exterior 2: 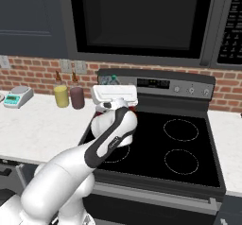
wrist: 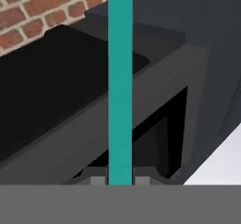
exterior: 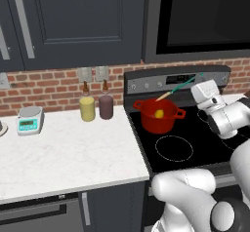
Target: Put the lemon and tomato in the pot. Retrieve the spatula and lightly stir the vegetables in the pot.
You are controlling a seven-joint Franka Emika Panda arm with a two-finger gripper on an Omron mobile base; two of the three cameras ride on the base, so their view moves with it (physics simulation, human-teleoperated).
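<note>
The gripper is clamped on the spatula, the teal handle rising straight from between its fingertips in the hand view; in the left base view the spatula slants from the hand down to its pale-orange blade just above the back rim of the pot; the pot stands on the stove, left rear; the lemon lies inside it.
</note>
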